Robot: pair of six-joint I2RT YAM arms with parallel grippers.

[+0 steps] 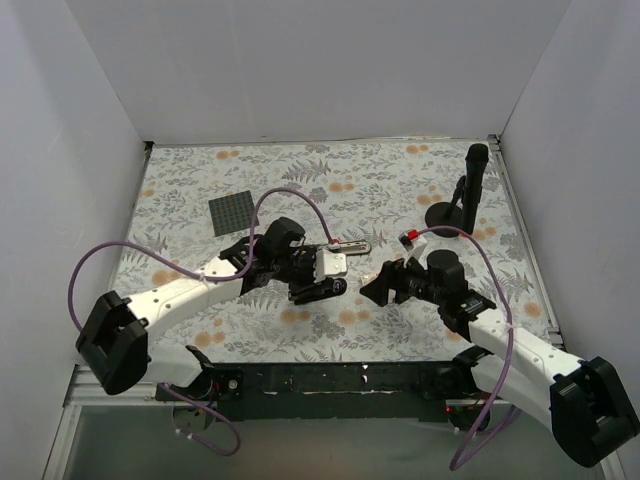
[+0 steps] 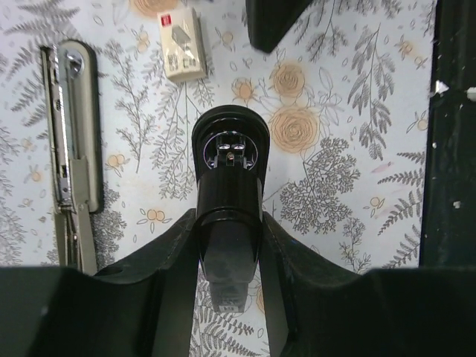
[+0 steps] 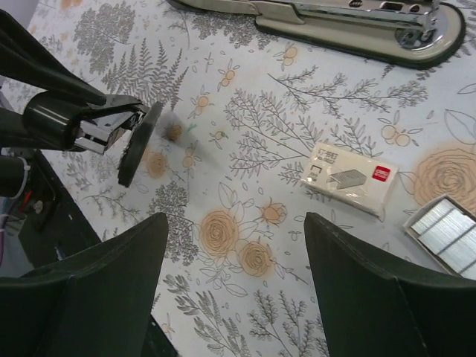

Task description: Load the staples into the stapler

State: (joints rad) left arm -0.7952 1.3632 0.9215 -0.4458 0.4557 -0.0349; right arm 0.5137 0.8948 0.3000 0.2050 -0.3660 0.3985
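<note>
- The stapler (image 3: 357,22) lies flat on the flowered tablecloth (image 1: 400,190) with its silver channel facing up. I cannot tell whether any staples already sit in the channel.
- The staples (image 3: 445,232) are silver-grey strips in a small whitish tray at the right edge of the right wrist view. Just beside them lies the staple box (image 3: 353,178), whitish with a red label, between the tray and the stapler.
- The right gripper (image 3: 234,223) hangs above the box and tray with its fingers spread wide and nothing between them.
- The left gripper (image 2: 229,219) is clamped on a black barrel-shaped object (image 2: 229,149) that has silver metal in its end. I cannot tell what this object is. It is held off to one side of the stapler.
- Step in hand, as I judge it: the stapler is ready to fill and no strip is picked up yet. Next, the right gripper would take hold of the black barrel-shaped object, then the left gripper would let go of it.
- Only the right wrist view shows the tray of strips. The left wrist view shows the channel off to the left side. Only the top view shows the tall black stand (image 1: 470,190) and a dark square mat (image 1: 232,212), both well apart from the work.
</note>
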